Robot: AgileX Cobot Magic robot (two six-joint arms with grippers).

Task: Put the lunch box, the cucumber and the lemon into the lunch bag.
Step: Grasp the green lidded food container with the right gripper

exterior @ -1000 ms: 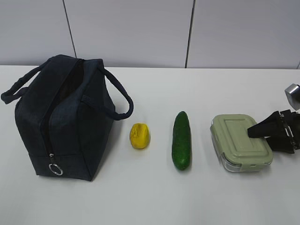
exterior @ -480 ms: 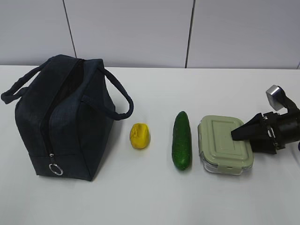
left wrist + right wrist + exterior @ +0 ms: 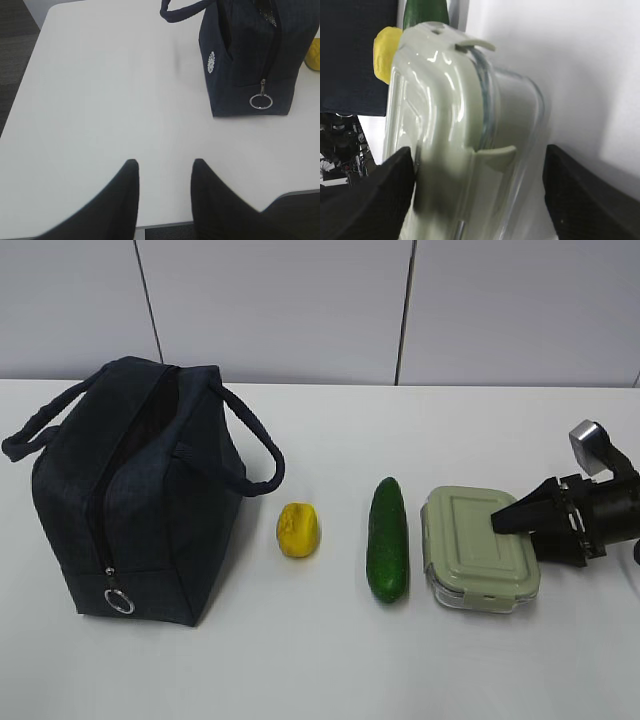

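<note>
lunch box: clear, sage-green lid, rounded corners | right pincer: spread around it | left pincer: part-spread, empty

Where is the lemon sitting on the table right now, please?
In the exterior view, the lemon lies on the white table left of centre, between the lunch bag and the cucumber, touching neither.

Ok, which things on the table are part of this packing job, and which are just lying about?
Part of the job:
lunch bag
lemon
cucumber
lunch box

Just lying about:
nothing else shows on the white table
</note>
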